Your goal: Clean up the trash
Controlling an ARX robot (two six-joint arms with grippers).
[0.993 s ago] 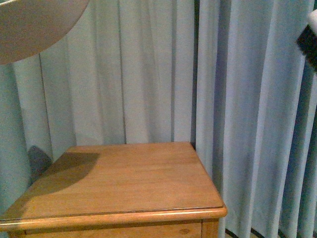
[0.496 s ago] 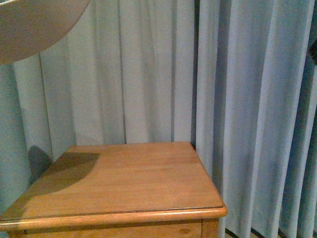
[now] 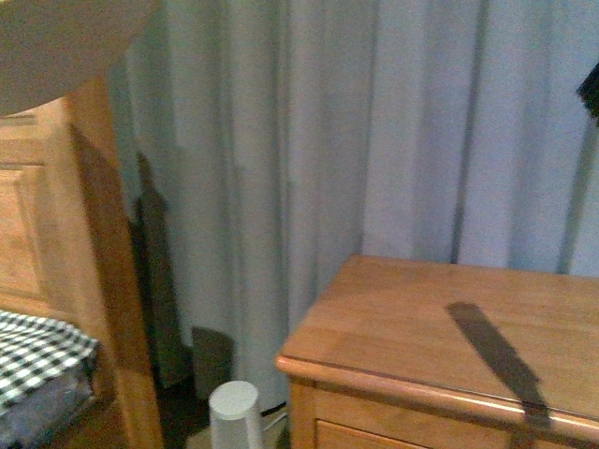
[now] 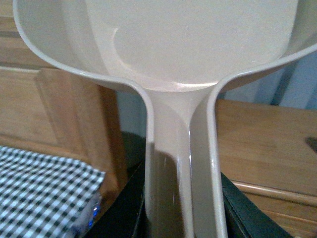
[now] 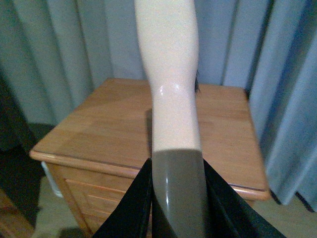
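Note:
No trash shows in any view. The beige-pink dustpan (image 4: 188,44) fills the left wrist view, and its handle runs down between the black fingers (image 4: 121,210) of my left gripper (image 4: 181,208), which is shut on it. In the front view the dustpan's (image 3: 56,42) underside hangs in the top left corner. My right gripper (image 5: 176,203) is shut on the brush's pale handle (image 5: 171,74), held above the wooden nightstand (image 5: 99,129). Only a dark tip of the brush (image 3: 590,94) shows at the front view's right edge.
The nightstand (image 3: 449,327) stands at the right with the brush's shadow across its top. A wooden bed frame (image 3: 89,243) with checkered bedding (image 3: 37,346) is at the left. A white cylinder (image 3: 234,412) stands on the floor between them. Blue-grey curtains (image 3: 328,140) hang behind.
The front view has swung to the left: the nightstand now sits at the right, and the bed frame, bedding and white cylinder have come into view. The dustpan stays at top left.

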